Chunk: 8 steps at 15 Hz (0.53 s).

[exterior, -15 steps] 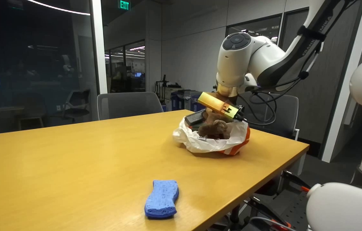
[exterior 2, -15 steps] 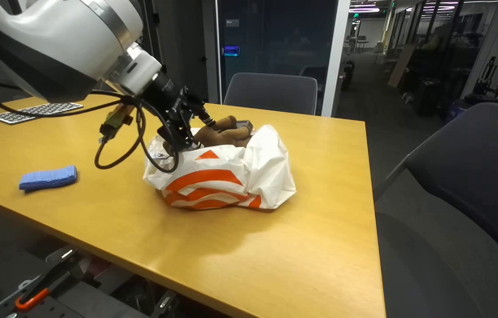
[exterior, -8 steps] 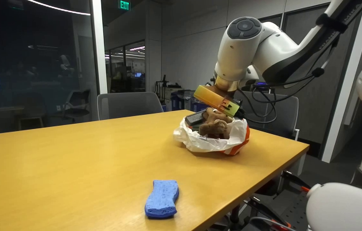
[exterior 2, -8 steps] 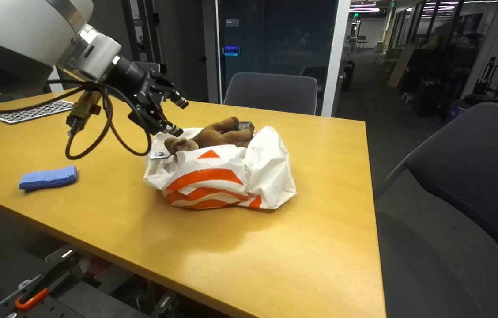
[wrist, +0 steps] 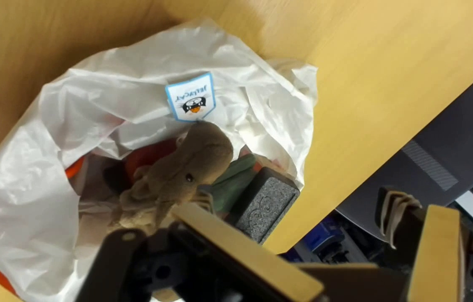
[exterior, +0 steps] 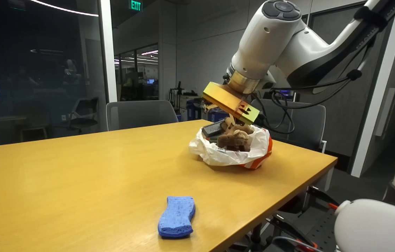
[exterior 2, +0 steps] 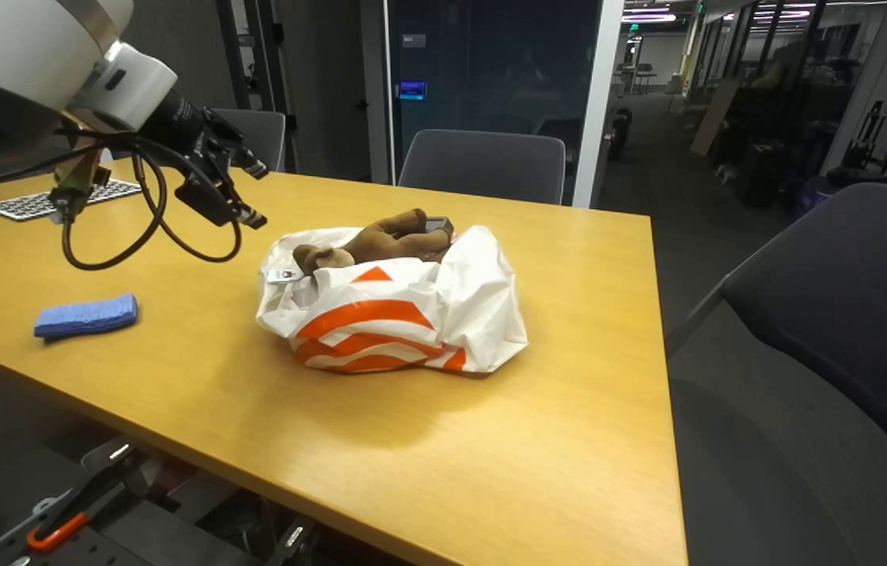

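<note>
Brown plush toy [exterior 2: 384, 242] and grey block [wrist: 265, 203] lay in the mouth of the crumpled white bag [exterior 2: 404, 314] on the counter [exterior 2: 553, 440]. Near the bag the jaws hung spread, gripping nothing. From where I stood, one low sweep might have hooked the bag's slack, loose edge and spilled the toy.

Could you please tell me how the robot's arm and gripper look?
The white, rounded arm has black panels with pale FRANK lettering. The black two-finger gripper has thin tan bands. Black cables and a yellow box-shaped casing are attached.
</note>
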{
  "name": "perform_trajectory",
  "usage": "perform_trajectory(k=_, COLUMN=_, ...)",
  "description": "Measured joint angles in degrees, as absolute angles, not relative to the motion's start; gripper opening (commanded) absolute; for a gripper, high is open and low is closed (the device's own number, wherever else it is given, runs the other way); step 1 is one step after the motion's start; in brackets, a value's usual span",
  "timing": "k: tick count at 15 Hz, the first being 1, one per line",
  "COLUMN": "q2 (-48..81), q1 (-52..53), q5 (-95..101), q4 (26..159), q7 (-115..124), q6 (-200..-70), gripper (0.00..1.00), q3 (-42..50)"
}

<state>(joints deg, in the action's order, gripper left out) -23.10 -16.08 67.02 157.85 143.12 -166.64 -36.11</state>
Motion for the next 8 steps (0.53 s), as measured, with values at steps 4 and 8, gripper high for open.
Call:
perform_trajectory(k=4, q2=-22.8, q1=-16.1, q5=67.0, q4=157.9, q7=142.8, q6=-166.9, gripper=1.00, q3=-35.9)
perform_trajectory(k=8, q2=-22.0, q1=-15.7, q5=67.0, q4=158.1, q7=142.6, q6=-166.9, gripper=1.00, q3=-36.4)
